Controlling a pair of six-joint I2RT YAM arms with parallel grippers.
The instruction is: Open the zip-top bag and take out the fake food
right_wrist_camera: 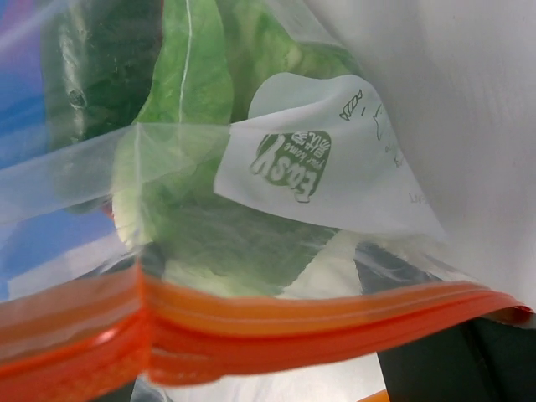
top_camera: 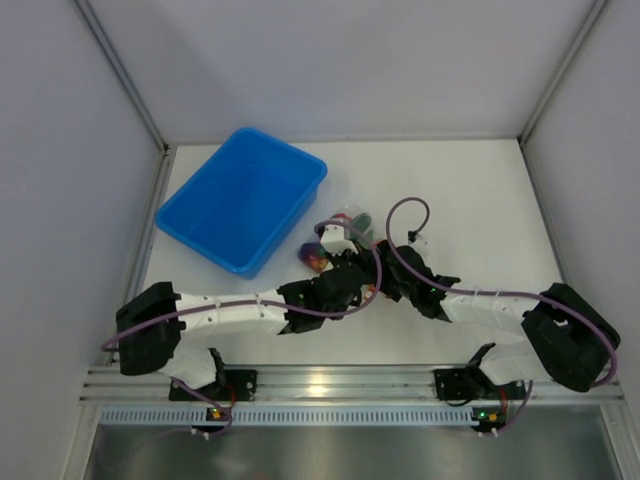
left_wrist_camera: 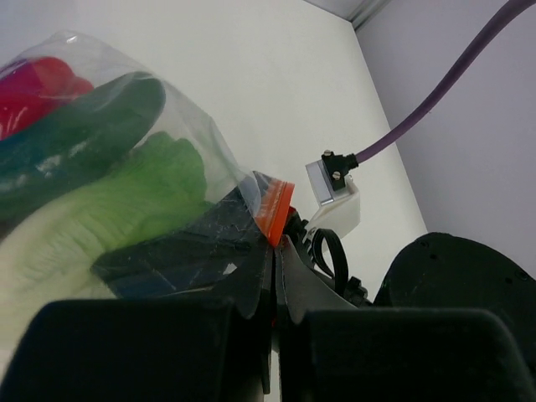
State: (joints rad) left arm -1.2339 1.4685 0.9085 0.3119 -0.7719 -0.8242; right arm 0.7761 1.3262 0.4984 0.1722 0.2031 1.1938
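Observation:
The clear zip-top bag (top_camera: 350, 222) sits mid-table, where both grippers meet. In the left wrist view the bag (left_wrist_camera: 167, 109) holds a red pepper (left_wrist_camera: 33, 84), a dark green cucumber (left_wrist_camera: 75, 134) and a green-white lettuce (left_wrist_camera: 126, 201). My left gripper (left_wrist_camera: 280, 251) is shut on the orange zipper strip (left_wrist_camera: 275, 209) at its corner. In the right wrist view the zipper strip (right_wrist_camera: 293, 327) crosses right in front of my right gripper (right_wrist_camera: 276, 368), with lettuce (right_wrist_camera: 218, 243) behind it. The bag hides most of its fingers. A dark purple-red piece (top_camera: 313, 257) shows by the left gripper (top_camera: 345, 262).
A blue plastic bin (top_camera: 200, 245) stands at the back left, close to the bag. The right arm's wrist camera block and purple cable (left_wrist_camera: 335, 180) sit just behind the zipper corner. Grey walls enclose the table on three sides.

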